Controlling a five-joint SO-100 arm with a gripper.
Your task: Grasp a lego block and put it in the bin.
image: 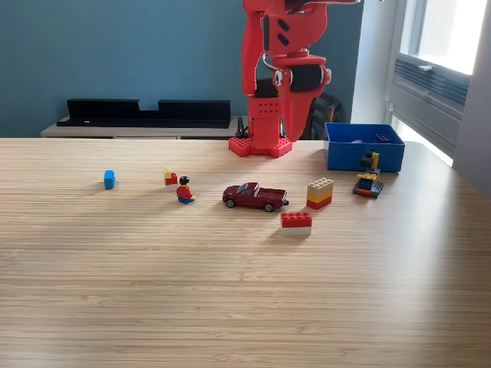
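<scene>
Several lego pieces lie across the wooden table [230, 307]: a small blue block [109, 179], a yellow-and-red piece [169, 177], a minifigure [185, 190], a dark red car [254, 196], a tan, yellow and red stack [319, 193], a red brick on a white one [296, 222], and a small yellow, black and blue build [369, 180]. The blue bin [364, 156] stands at the back right with purple pieces inside. The red arm is folded over its base at the back centre. Its gripper [290, 132] points down, shut and holding nothing, far from the pieces.
A long black tray [146, 113] rests on a ledge behind the table at the exterior view's left. The arm's red base [261, 146] is fixed at the table's far edge. A window with a radiator [430, 84] is at the right.
</scene>
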